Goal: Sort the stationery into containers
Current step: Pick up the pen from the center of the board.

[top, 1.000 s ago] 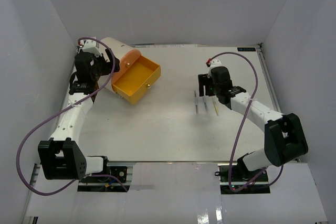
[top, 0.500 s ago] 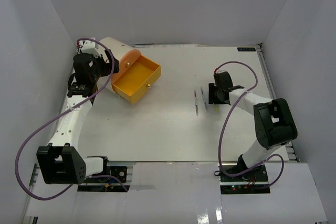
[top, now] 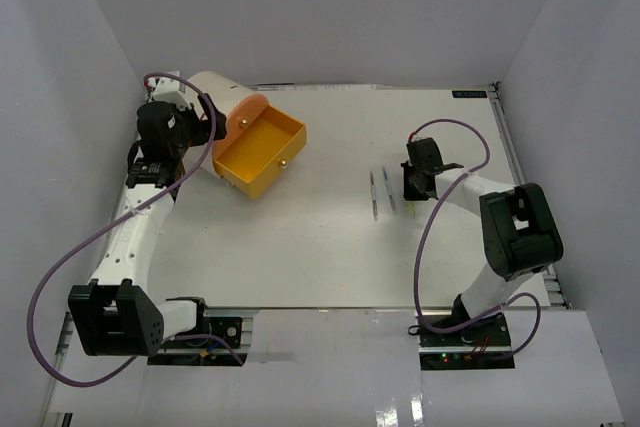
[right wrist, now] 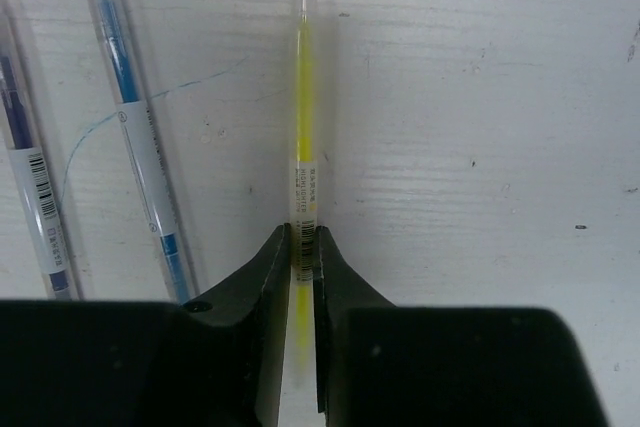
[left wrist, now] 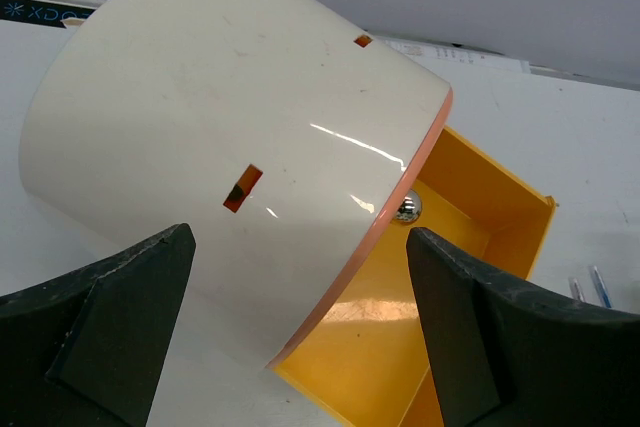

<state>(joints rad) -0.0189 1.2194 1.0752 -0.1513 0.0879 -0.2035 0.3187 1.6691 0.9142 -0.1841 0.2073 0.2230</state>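
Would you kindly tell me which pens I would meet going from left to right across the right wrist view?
purple pen → blue pen → yellow pen, with the right gripper shut on its near end.

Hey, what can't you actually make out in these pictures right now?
- Right wrist view: the near end of the yellow pen, hidden between the closed fingers of the right gripper.
- Right wrist view: the purple pen, cut off by the left edge.
- Left wrist view: the round face of the organizer, seen only edge-on; the near part of the open drawer, behind a finger of the left gripper.
- Top view: the yellow pen, mostly under the right gripper.
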